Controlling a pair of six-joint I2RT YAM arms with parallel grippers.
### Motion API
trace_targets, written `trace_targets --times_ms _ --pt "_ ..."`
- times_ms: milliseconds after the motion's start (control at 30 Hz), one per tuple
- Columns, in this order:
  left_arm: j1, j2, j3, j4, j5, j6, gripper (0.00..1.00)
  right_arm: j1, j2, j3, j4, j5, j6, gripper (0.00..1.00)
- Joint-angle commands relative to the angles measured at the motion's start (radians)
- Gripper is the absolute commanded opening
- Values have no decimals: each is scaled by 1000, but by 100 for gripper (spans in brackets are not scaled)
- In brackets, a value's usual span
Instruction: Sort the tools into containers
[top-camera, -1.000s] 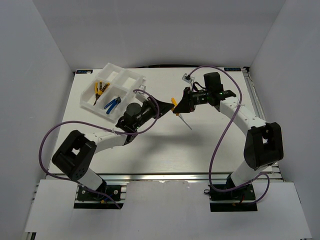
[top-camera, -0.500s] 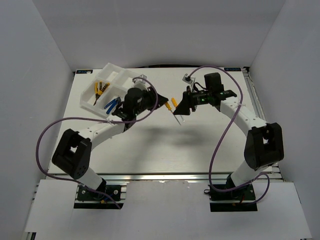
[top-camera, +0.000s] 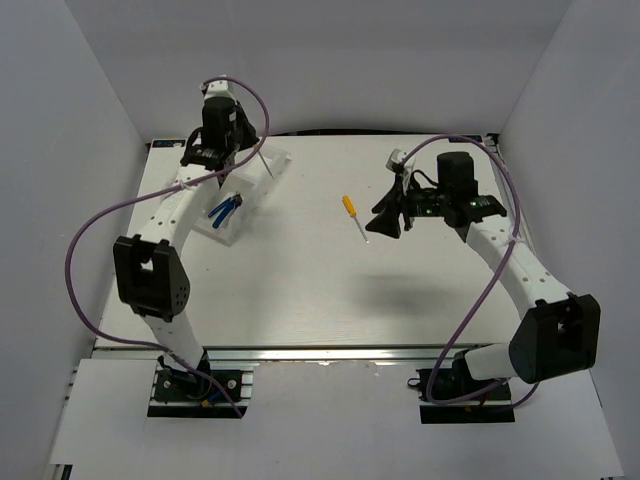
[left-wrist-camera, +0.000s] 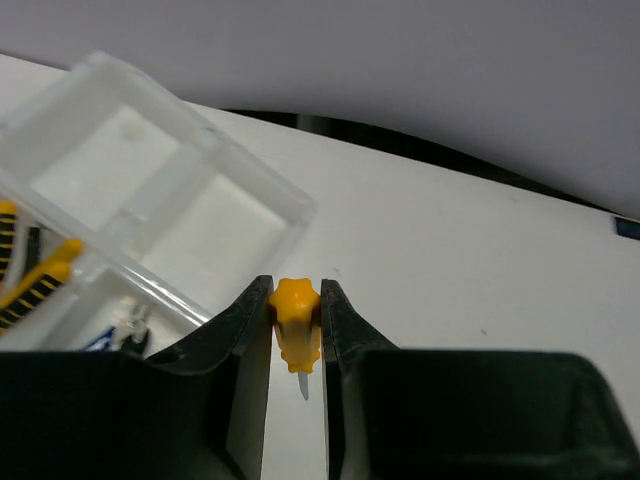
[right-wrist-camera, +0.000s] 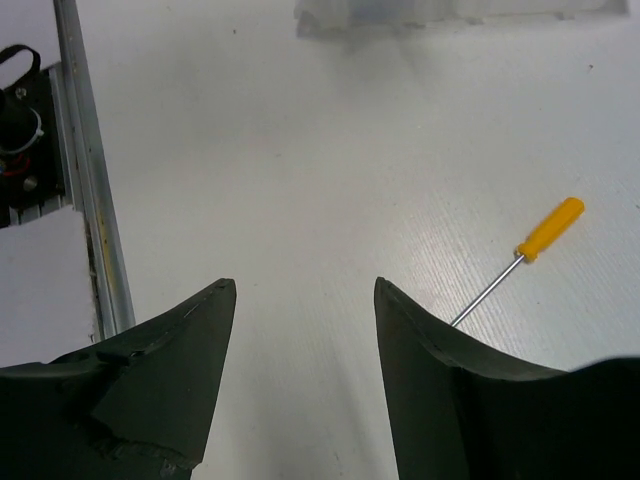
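Observation:
My left gripper (left-wrist-camera: 296, 287) is shut on a short screwdriver's orange-yellow handle (left-wrist-camera: 297, 332), its shaft pointing down and away from the camera. It hangs beside the near corner of the white divided tray (left-wrist-camera: 262, 181), which holds yellow-black pliers (left-wrist-camera: 32, 284). From above, the left gripper (top-camera: 215, 158) is over the tray (top-camera: 238, 218) at the far left, where blue pliers (top-camera: 224, 207) lie. A second screwdriver (top-camera: 354, 215) lies on the table mid-centre. My right gripper (top-camera: 385, 222) stands open just right of it, empty; in its wrist view that screwdriver (right-wrist-camera: 535, 240) lies beyond the right finger (right-wrist-camera: 430, 340).
An aluminium rail (right-wrist-camera: 90, 190) runs along the table's edge at the left of the right wrist view. White walls enclose the table on three sides. Purple cables (top-camera: 85, 250) loop off both arms.
My left arm swung from the table's middle out to the tray with its screwdriver. The right gripper opened, left the second screwdriver lying on the table, and drew back to the right.

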Motion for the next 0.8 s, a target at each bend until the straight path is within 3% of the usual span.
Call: trace_targets --times_ms 0,367,767 --pt "24 82 119 -33 -120 104 0 -2 -38 -59 6 6 -47 64" --pt "28 325 309 176 -194 218 0 -4 -101 -144 -10 -8 -63 63" --pt "9 396 270 245 -194 519 0 -24 -103 -169 6 -7 -57 63"
